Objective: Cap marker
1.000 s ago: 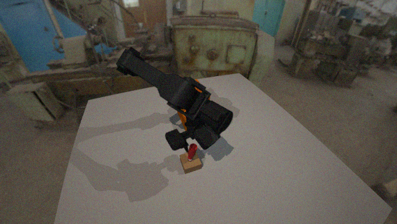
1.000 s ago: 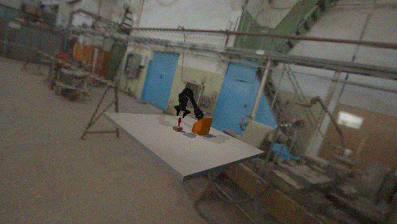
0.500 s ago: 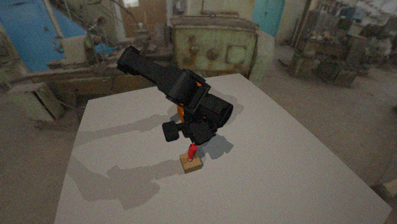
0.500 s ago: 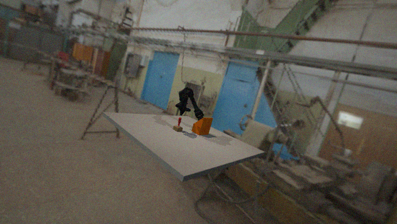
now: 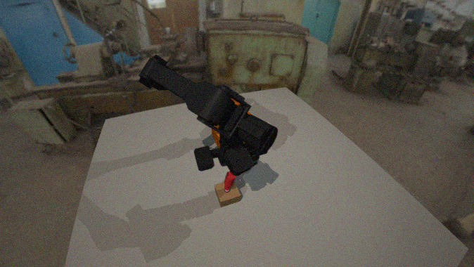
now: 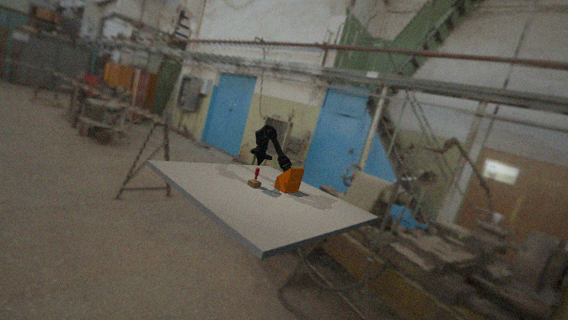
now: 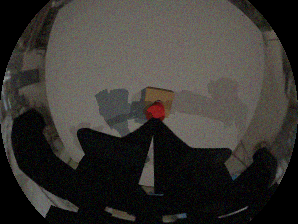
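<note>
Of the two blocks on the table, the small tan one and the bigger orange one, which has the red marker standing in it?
The small tan wooden block: the red capped marker stands upright in it, under the shut black gripper. The bigger orange block carries the arm.

A black arm (image 5: pixel 211 102) leans over the pale table (image 5: pixel 316 197). Below its head, a red marker (image 5: pixel 229 180) stands in a small wooden block (image 5: pixel 228 195), its top hidden under the arm. Grey shadows spread leftward.
</note>
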Controlling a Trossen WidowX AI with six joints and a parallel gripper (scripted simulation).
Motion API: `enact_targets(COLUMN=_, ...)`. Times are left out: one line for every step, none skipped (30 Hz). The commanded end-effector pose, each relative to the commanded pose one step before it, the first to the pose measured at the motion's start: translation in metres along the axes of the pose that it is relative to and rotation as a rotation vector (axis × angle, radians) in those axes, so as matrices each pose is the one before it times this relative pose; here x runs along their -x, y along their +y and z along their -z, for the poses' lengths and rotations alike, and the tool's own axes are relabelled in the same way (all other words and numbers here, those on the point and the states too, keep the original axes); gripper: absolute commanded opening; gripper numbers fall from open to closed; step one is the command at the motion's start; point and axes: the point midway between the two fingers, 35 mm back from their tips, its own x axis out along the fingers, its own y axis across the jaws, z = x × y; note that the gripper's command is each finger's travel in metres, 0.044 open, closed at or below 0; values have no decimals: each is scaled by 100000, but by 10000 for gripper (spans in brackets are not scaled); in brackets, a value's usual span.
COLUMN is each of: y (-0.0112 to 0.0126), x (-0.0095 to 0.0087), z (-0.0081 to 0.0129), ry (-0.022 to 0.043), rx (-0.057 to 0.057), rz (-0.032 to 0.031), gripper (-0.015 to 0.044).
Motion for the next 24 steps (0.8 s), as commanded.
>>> enact_targets(y=-41, x=-816, z=284, ry=939, rx=1040, rz=539, gripper=0)
enact_targets(y=-2, x=-154, z=0, ry=-2, rx=-2, rz=5, gripper=0)
enact_targets(y=-1, x=-154, z=0, ry=-2, rx=-2, rz=5, gripper=0)
enact_targets(y=-1, x=-154, z=0, ry=-2, rx=-2, rz=5, gripper=0)
enact_targets(y=-1, x=-155, z=0, ry=-2, rx=-2, rz=5, gripper=0)
enact_targets(y=-1, x=-155, z=0, ry=-2, rx=-2, rz=5, gripper=0)
enact_targets(y=-1, x=-155, z=0, ry=-2, rx=-2, rz=5, gripper=0)
enact_targets(y=-1, x=-155, z=0, ry=-2, rx=-2, rz=5, gripper=0)
enact_targets(y=-1, x=-155, z=0, ry=-2, rx=-2, rz=5, gripper=0)
enact_targets(y=-1, x=-155, z=0, ry=-2, rx=-2, rz=5, gripper=0)
enact_targets(y=-1, x=-155, z=0, ry=-2, rx=-2, rz=5, gripper=0)
enact_targets(y=-1, x=-155, z=0, ry=-2, rx=-2, rz=5, gripper=0)
enact_targets(y=-1, x=-155, z=0, ry=-2, rx=-2, rz=5, gripper=0)
enact_targets(y=-1, x=-155, z=0, ry=-2, rx=-2, rz=5, gripper=0)
enact_targets(y=-1, x=-155, z=0, ry=-2, rx=-2, rz=5, gripper=0)
enact_targets(y=-1, x=-155, z=0, ry=-2, rx=-2, rz=5, gripper=0)
enact_targets(y=-3, x=-153, z=-1, ry=-2, rx=-2, rz=5, gripper=0)
enact_targets(y=-4, x=-136, z=-3, ry=-2, rx=-2, rz=5, gripper=0)
enact_targets(y=-5, x=-133, z=-4, ry=-2, rx=-2, rz=6, gripper=0)
enact_targets(y=-4, x=-118, z=-7, ry=-1, rx=-2, rz=6, gripper=0)
enact_targets(y=-3, x=-68, z=-7, ry=-1, rx=-1, rz=3, gripper=0)
enact_targets(y=-3, x=-54, z=-9, ry=-1, rx=-1, rz=3, gripper=0)
enact_targets(y=-1, x=-26, z=-7, ry=-1, rx=-1, rz=1, gripper=0)
enact_targets(y=0, x=-18, z=-5, ry=0, rx=0, rz=1, gripper=0)
